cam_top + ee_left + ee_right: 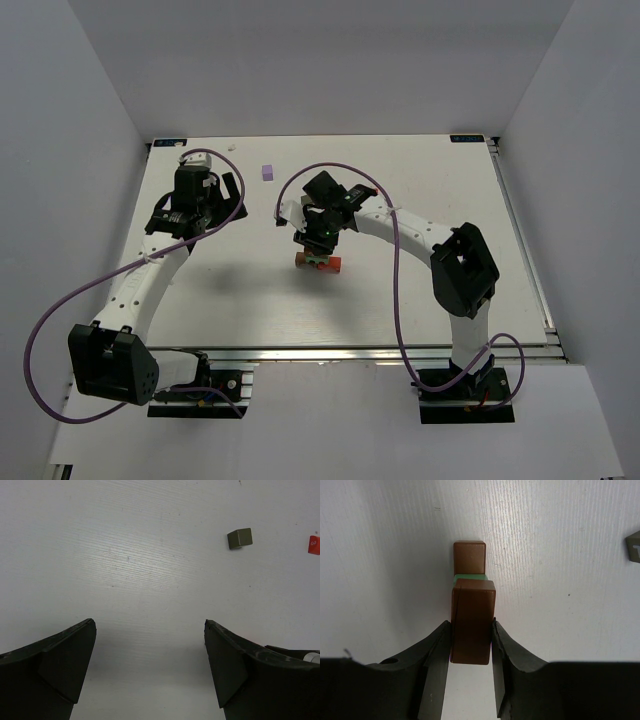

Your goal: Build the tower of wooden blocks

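Note:
My right gripper (pixel 471 630) is shut on a brown bar (pixel 472 622), one finger on each long side. Past the bar's far end I see a green sliver (pixel 470 576) and another brown block (pixel 469 556) below it. In the top view this gripper (pixel 318 242) hangs over the small tower (pixel 318 263) of brown, green and red pieces at the table's middle. I cannot tell whether the held bar touches the stack. My left gripper (pixel 149 625) is open and empty over bare table; in the top view it (pixel 225 200) sits at the far left.
A lilac cube (pixel 266 171) lies alone toward the back of the table. A dark olive cube (pixel 239 538) and a red piece (pixel 314 545) show at the upper right of the left wrist view. A grey-green piece (pixel 634 547) sits at the right wrist view's edge.

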You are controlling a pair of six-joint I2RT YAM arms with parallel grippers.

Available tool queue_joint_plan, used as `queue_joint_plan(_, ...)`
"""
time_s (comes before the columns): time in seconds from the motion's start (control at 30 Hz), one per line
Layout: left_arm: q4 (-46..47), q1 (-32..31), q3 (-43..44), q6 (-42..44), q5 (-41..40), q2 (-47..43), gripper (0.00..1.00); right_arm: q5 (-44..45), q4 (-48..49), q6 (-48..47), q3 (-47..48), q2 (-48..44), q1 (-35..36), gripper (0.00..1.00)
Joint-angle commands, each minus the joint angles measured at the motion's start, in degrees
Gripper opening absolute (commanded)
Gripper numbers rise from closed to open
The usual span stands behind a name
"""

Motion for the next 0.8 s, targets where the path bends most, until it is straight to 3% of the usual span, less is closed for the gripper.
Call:
queue_joint_plan(0.0,0.0,0.0,1.6,0.5,-0.2,-1.3,0.98,-0.9,-0.6,-0.9,-0.3,-0.9,-0.2,0.3)
queue_joint_plan(0.77,0.2,0.0,1.6,0.4,0.3,-0.8,0.98,-0.5,-0.4,-2.4,-1.7,-2.0,-0.2,0.35)
